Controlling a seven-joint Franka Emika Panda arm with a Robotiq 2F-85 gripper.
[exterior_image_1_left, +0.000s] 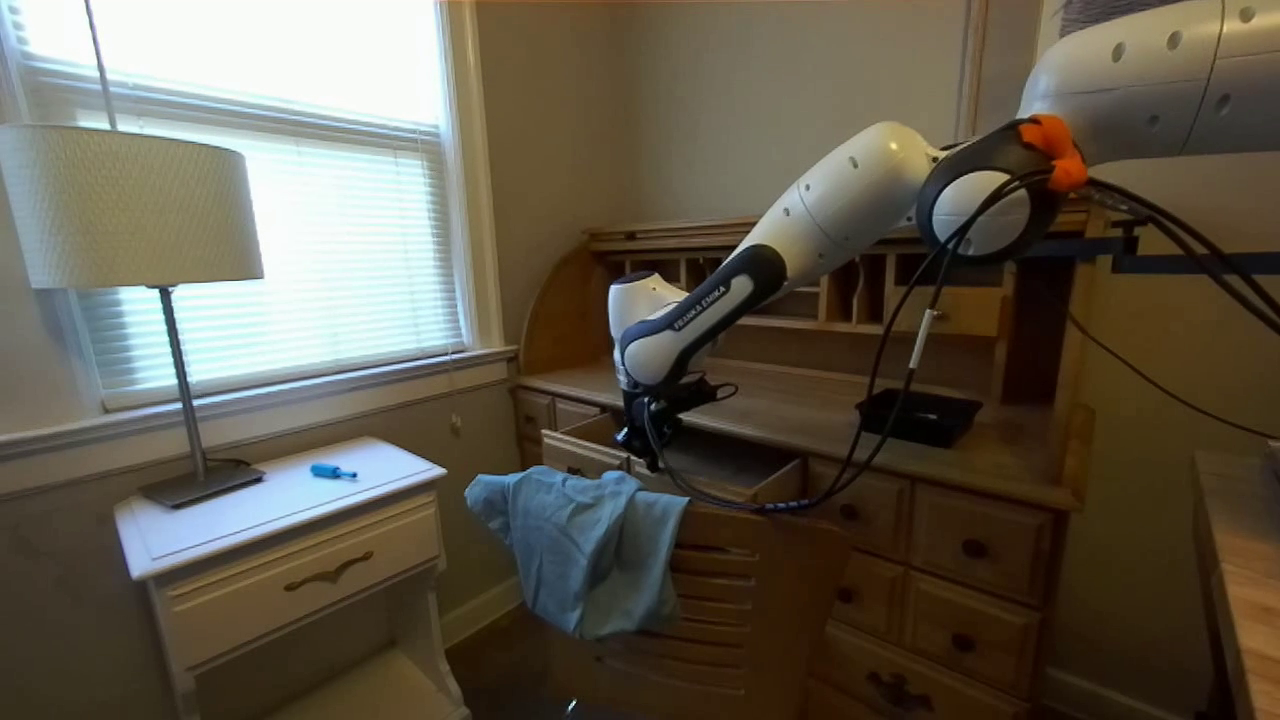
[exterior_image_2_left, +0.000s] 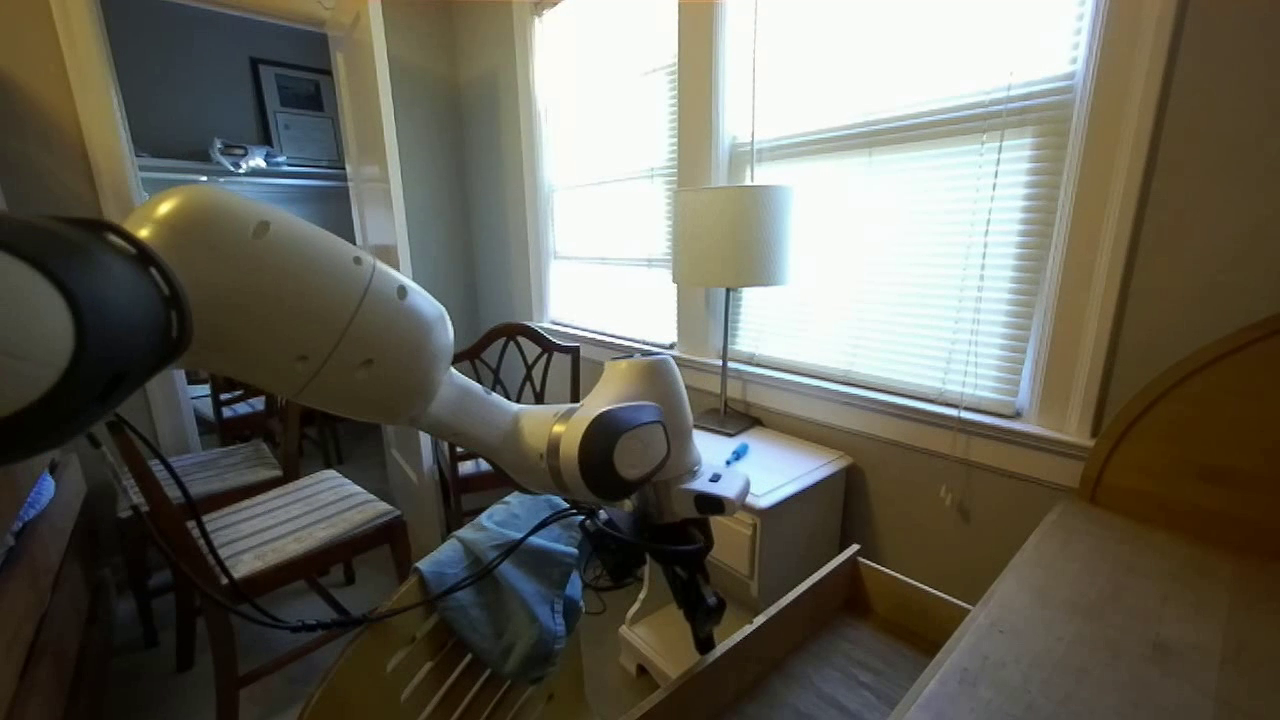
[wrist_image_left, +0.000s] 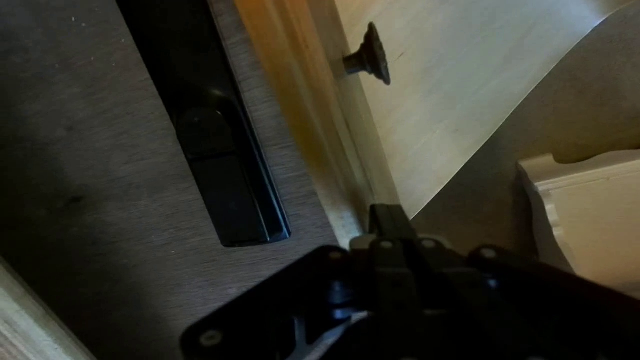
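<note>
1. The drawer is light brown wood, with a dark knob on its front.
2. It is open, pulled out from the desk, and its gray-brown bottom shows.

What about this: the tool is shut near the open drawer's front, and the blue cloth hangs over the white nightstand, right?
Not the nightstand: the blue cloth hangs over the wooden chair back, as both exterior views show. The tool is shut near the open drawer's front.

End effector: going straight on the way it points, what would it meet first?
Probably the drawer front; in the wrist view its top edge appears right by the shut end effector, though depth is unclear.
</note>
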